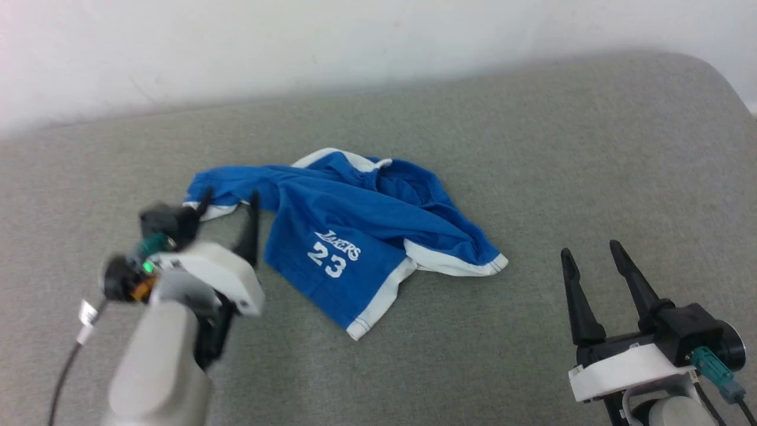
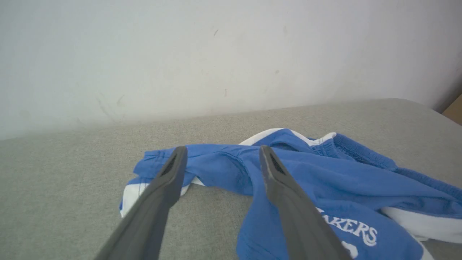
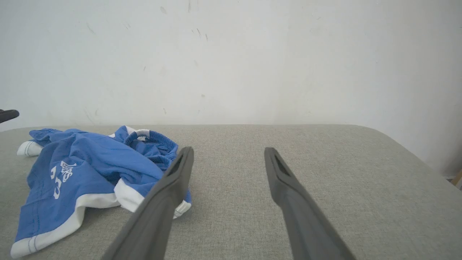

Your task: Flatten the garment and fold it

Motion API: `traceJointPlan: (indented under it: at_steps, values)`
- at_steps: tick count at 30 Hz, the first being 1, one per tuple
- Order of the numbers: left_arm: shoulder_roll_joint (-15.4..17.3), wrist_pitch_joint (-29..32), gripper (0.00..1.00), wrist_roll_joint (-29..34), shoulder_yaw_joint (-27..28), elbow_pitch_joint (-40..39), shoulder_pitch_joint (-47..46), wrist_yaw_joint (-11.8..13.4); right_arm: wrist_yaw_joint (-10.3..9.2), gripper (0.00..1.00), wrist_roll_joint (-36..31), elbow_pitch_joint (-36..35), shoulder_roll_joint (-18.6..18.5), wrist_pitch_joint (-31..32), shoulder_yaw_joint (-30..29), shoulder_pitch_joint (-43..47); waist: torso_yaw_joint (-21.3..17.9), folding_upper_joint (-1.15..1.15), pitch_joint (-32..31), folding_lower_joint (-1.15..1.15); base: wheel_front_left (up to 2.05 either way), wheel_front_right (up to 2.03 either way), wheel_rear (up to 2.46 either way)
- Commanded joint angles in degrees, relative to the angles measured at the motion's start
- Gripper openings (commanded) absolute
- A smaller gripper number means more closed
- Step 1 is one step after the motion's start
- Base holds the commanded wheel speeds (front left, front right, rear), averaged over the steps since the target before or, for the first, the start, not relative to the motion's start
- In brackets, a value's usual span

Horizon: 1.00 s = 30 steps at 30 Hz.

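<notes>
The garment (image 1: 355, 219) is a pair of royal-blue shorts with white trim and a white "23" print, lying crumpled in the middle of the grey cushion. My left gripper (image 1: 230, 198) is open at the garment's left end, fingertips over the white-edged hem; in the left wrist view the left gripper (image 2: 220, 151) straddles a blue fold of the garment (image 2: 325, 187) without holding it. My right gripper (image 1: 591, 247) is open over bare cushion to the right of the shorts, apart from them. The right wrist view has the garment (image 3: 90, 162) to the left of the right gripper (image 3: 227, 151).
The grey fabric cushion (image 1: 532, 148) spreads wide, with a rounded far-right corner. A white wall (image 1: 355, 41) rises directly behind it. Bare cushion surface lies in front of and to the right of the shorts.
</notes>
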Motion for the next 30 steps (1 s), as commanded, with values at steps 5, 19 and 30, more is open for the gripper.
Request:
traceJointPlan:
  at_steps: [5, 19, 30]
  values:
    - [-2.5, 6.2, 1.0, -2.7, -2.5, -5.3, 8.9, -0.9, -0.04, 1.0, -0.5, 0.2, 0.2, -0.3, -0.7, 1.1, 2.7, 0.0, -2.8, 0.01, 0.0, 0.0, 0.0]
    - [-3.0, 24.4, 1.0, -2.9, -18.2, -19.6, 17.4, -3.0, -0.04, 1.0, -0.5, 1.9, 0.2, -0.1, 0.1, 0.9, 2.3, 0.0, -0.9, 0.01, 0.0, 0.0, 0.0]
    - [-2.1, 23.8, 1.0, 0.6, -19.5, -14.1, 13.6, -1.6, -0.04, 1.0, 0.1, 3.0, 0.2, -0.1, -0.8, -0.2, -0.4, 0.0, 1.9, 0.01, 0.0, 0.0, 0.0]
